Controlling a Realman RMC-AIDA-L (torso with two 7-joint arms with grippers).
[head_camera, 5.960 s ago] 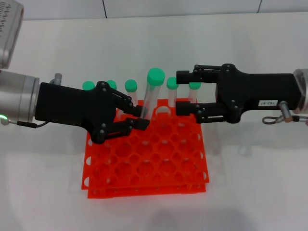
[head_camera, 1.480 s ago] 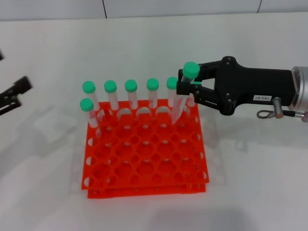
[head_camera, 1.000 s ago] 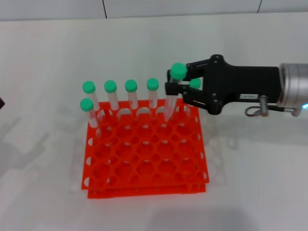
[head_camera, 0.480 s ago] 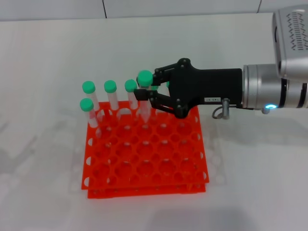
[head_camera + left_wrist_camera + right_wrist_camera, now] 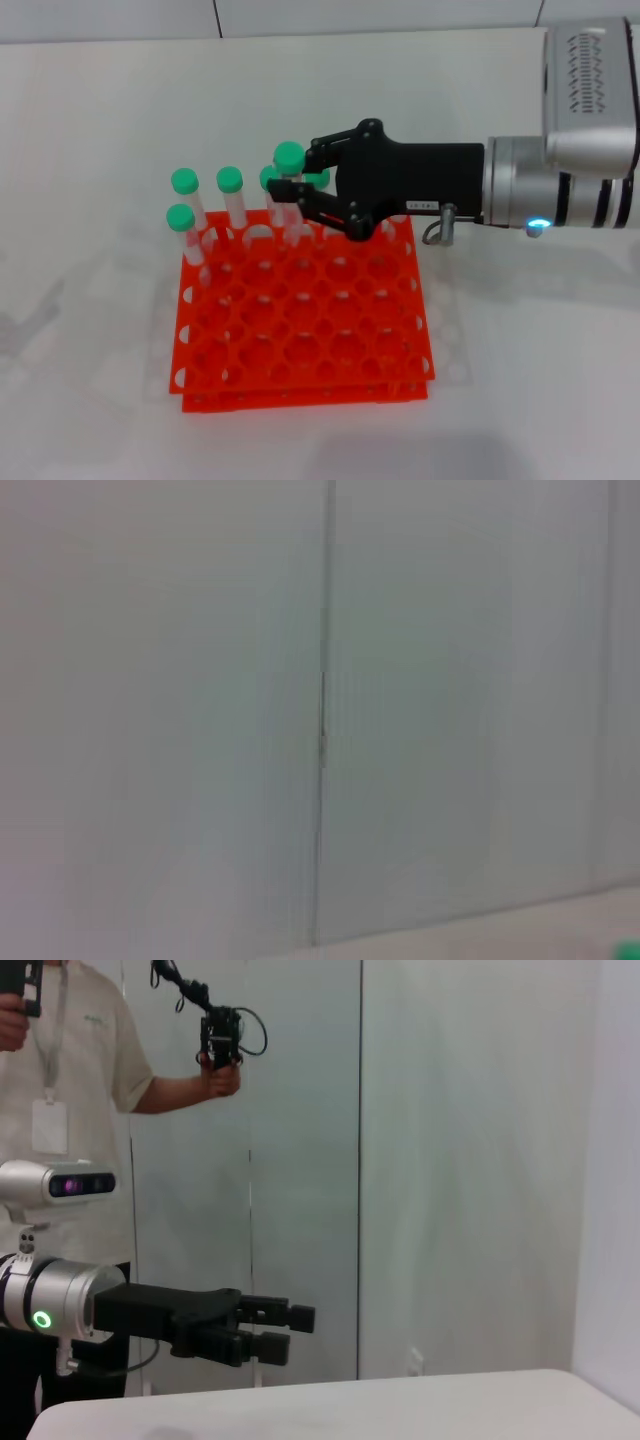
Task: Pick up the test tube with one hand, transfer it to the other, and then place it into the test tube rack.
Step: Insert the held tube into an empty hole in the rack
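Note:
In the head view my right gripper (image 5: 288,196), the black one with the small white label, is shut on the test tube (image 5: 294,215) just below its green cap (image 5: 289,157). The tube stands nearly upright over the back rows of the orange-red test tube rack (image 5: 300,330); I cannot tell whether its tip sits in a hole. Several other green-capped tubes (image 5: 184,182) stand in the rack's back left holes. My left gripper (image 5: 295,1330) is out of the head view and shows only in the right wrist view, held level off to the side and away from the rack.
The rack rests on a white table (image 5: 520,350) with bare surface all round it. A person (image 5: 70,1110) holding hand controllers stands behind the left arm in the right wrist view. The left wrist view shows pale wall panels, a strip of the table and a bit of a green cap.
My right gripper has carried the tube leftward along the rack's back rows and slightly lower. The left arm, which held the tube six seconds ago, has let go and left the head view.

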